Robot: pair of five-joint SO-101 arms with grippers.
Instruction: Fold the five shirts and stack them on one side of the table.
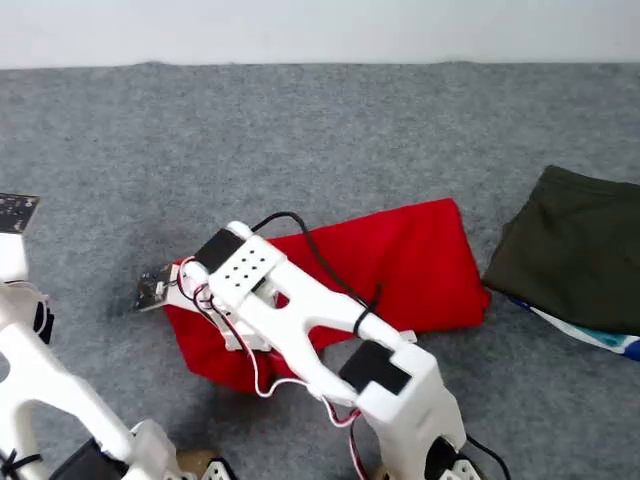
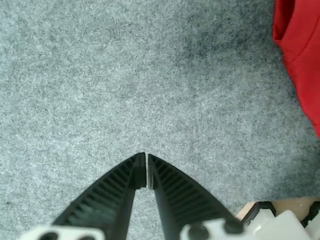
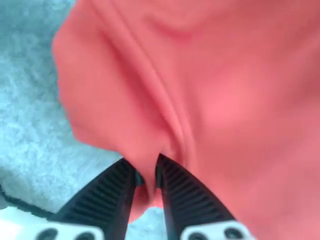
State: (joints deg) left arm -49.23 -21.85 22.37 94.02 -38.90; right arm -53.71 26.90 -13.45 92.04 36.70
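Right gripper (image 3: pixel 147 172) clamped on 1 fold of red shirt (image 3: pixel 215 90), cloth pinched between tips. Left gripper (image 2: pixel 147 172) clenched empty, grey mat (image 2: pixel 125 75) beneath, shirt edge apart from it.

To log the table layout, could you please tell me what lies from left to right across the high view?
left arm → red shirt → dark green shirt

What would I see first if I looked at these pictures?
A big red shirt lies in the middle of the grey table. The right arm leans over it, its jaws pinching a fold. A dark green shirt sits at the high view's right edge.
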